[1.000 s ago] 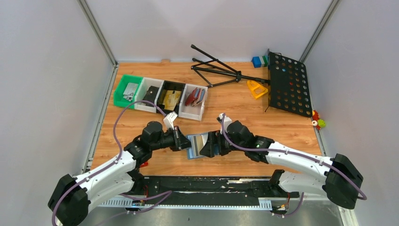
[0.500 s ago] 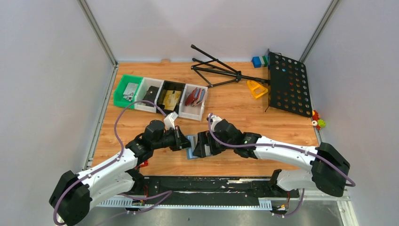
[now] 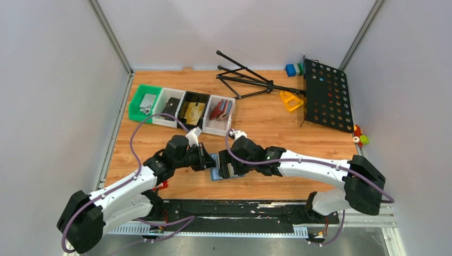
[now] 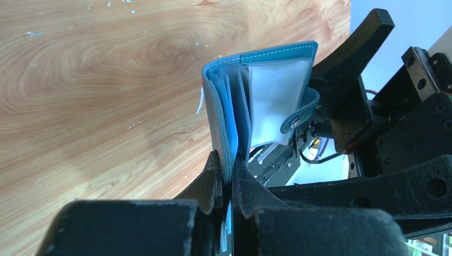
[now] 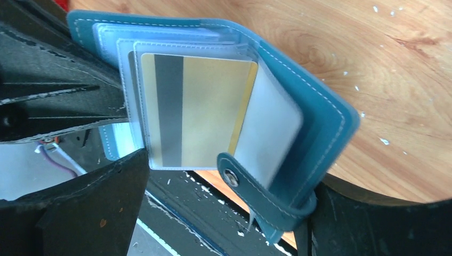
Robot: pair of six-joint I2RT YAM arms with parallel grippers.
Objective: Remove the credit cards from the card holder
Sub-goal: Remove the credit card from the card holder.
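Four bins point(image 3: 134, 110) are sitting in a row, upper left. One card holder point(image 5: 325, 117) is held up at centre by the left gripper, with one gold card point(image 5: 210, 112) showing inside. Two grippers, the left gripper point(image 3: 209, 161) and the right gripper point(image 3: 224, 169), are flanking it. One music stand point(image 3: 326, 96) is lying upper right.

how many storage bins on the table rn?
4, side by side at the left rear: green bin, left white bin, black bin, right white bin. None seems hidden.
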